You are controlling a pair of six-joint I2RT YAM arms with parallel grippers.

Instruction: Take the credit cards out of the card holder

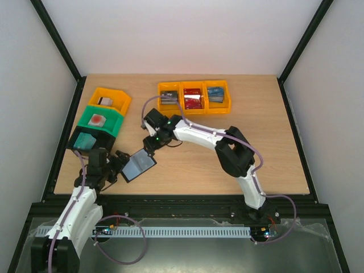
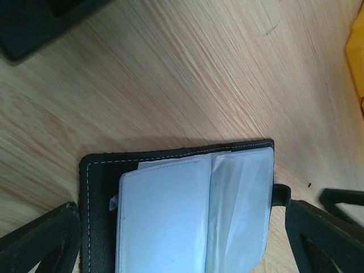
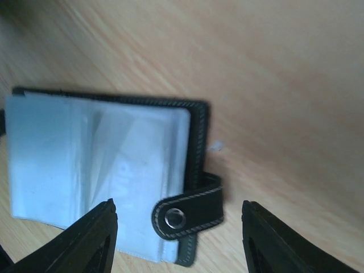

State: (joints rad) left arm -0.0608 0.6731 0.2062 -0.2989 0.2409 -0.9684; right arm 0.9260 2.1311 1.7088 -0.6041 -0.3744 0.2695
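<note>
Top external view shows the card holder (image 1: 139,165) lying open on the wooden table (image 1: 273,148), near the front left, its pale grey-blue inside facing up. The left gripper (image 1: 119,166) sits at the holder's left end, and the right gripper (image 1: 151,145) hangs just beyond its far right corner.

Credit cards (image 1: 193,100) lie in the row of three orange bins (image 1: 193,84) at the back of the table: greyish in the left one, reddish in the middle, bluish in the right. A yellow bin (image 1: 116,94), a green bin (image 1: 91,116) and a black bin (image 1: 77,139) stand in a line down the left edge.

Left wrist view has the card holder (image 2: 170,216) flat on the wood with clear plastic sleeves (image 2: 239,210) fanned over the right half. The left gripper (image 2: 182,239) is spread wide, its fingers (image 2: 40,242) standing one on each side of the holder; whether they press its edges cannot be told.

Right wrist view looks down on the card holder (image 3: 85,165) and its snap tab (image 3: 190,213), which sticks out from the black stitched edge. The right gripper (image 3: 179,227) stands parted with the tab between its fingers (image 3: 91,242), a gap on each side and nothing pinched. Whether any card sits in the sleeves cannot be made out.
</note>
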